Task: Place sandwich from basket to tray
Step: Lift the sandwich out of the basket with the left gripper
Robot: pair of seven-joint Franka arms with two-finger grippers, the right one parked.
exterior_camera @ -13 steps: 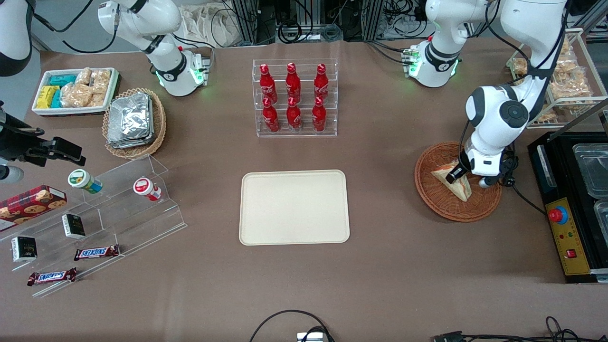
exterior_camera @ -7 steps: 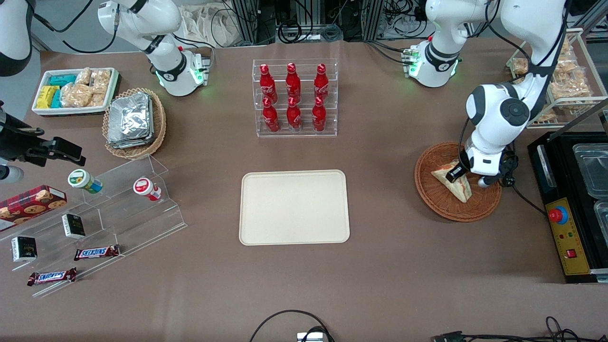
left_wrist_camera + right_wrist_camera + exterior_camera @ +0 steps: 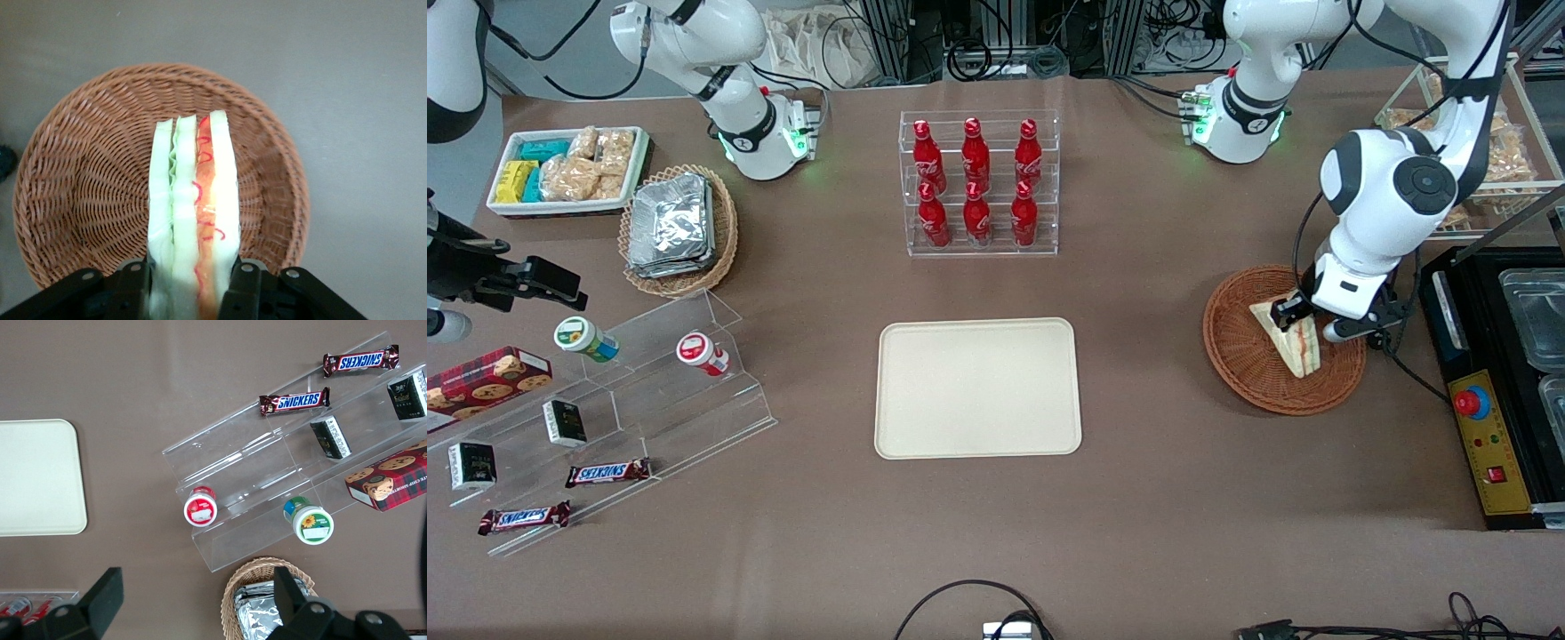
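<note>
My left arm's gripper is over the reddish-brown wicker basket, shut on the sandwich. The sandwich is a white-bread wedge with red-orange and green filling. It hangs from the fingers, lifted over the basket. In the left wrist view the sandwich stands on edge between the two black fingers, with the basket below it. The cream-beige tray lies flat mid-table, bare, toward the parked arm's end from the basket; it also shows in the right wrist view.
A clear rack of red bottles stands farther from the front camera than the tray. A black machine with a red button sits beside the basket at the working arm's end. A clear stepped shelf with snacks and a tan basket of foil packs lie toward the parked arm's end.
The gripper has risen and shifted slightly toward the working arm's end, lifting the sandwich up from the basket floor and turning its cut edge more upright.
</note>
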